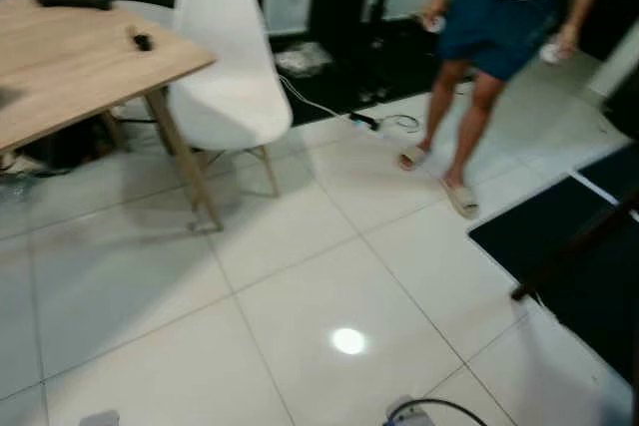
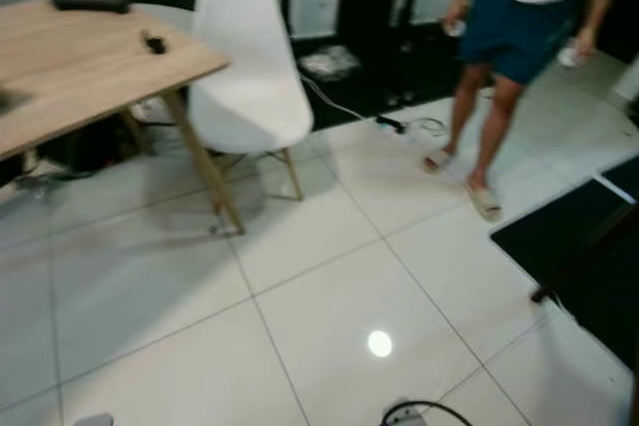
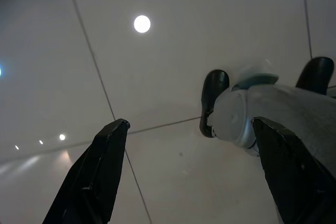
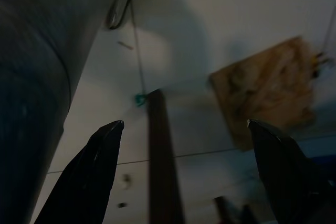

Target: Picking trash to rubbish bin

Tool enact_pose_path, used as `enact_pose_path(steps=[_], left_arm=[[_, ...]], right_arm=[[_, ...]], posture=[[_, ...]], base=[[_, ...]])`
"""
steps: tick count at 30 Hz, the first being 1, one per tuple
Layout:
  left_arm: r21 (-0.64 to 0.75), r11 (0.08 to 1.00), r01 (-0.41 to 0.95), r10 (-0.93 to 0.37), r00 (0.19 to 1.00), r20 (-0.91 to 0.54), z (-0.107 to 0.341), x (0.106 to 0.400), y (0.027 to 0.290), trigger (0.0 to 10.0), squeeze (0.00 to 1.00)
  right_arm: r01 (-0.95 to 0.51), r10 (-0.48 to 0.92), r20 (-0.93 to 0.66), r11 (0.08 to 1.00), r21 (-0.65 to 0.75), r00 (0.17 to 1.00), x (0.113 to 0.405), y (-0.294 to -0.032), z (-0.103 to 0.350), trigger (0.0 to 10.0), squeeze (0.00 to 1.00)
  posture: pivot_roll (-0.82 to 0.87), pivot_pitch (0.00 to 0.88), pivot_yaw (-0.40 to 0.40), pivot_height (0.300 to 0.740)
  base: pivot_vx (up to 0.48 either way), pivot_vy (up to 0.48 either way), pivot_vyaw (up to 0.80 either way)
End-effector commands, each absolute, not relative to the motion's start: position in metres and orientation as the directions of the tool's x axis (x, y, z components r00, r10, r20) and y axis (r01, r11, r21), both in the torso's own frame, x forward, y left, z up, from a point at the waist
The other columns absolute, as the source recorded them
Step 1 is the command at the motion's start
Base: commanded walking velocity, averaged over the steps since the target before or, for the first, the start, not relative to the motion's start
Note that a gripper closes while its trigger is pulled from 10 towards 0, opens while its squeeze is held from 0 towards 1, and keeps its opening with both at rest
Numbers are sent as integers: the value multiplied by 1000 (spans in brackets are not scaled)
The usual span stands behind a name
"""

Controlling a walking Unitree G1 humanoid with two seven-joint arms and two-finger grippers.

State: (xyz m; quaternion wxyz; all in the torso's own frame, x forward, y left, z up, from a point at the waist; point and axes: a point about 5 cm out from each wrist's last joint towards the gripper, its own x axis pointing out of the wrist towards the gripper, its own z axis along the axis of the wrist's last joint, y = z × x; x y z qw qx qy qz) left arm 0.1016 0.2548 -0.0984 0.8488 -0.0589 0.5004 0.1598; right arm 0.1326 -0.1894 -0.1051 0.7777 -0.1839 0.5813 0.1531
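A glossy white tiled floor [image 1: 300,286] is shown at centre frame, a light wooden table [image 1: 70,67] and white moulded chair [image 1: 228,72] at upper left, a person [image 1: 499,37] at upper right. Both the left end effector [image 3: 191,174] and right end effector [image 4: 184,171] are held apart and empty. A crumpled brown item, likely trash, lies on the floor, but no bin can be made out; the task is judged barely begun.
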Motion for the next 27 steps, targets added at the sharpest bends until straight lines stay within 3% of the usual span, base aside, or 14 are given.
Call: enact_pose_path(steps=[1, 13, 27], left_arm=[[55, 942, -332, 199, 419, -886, -102, 93, 249, 10000, 0], [49, 943, -328, 189, 408, -893, -104, 90, 245, 10000, 0], [46, 945, -323, 184, 409, -894, -105, 91, 242, 10000, 0]], right_arm=[[-445, 21, -964, 890, -103, 264, 129, -194, -106, 10000, 0], [-440, 1, -969, 891, -112, 247, 120, -207, -106, 10000, 0], [-453, 38, -964, 887, -89, 264, 132, -179, -107, 10000, 0]], posture=[[184, 95, -49, 740], [180, 97, -49, 740], [177, 96, -54, 740]], base=[[0, 0, -800], [0, 0, -800], [0, 0, -800]])
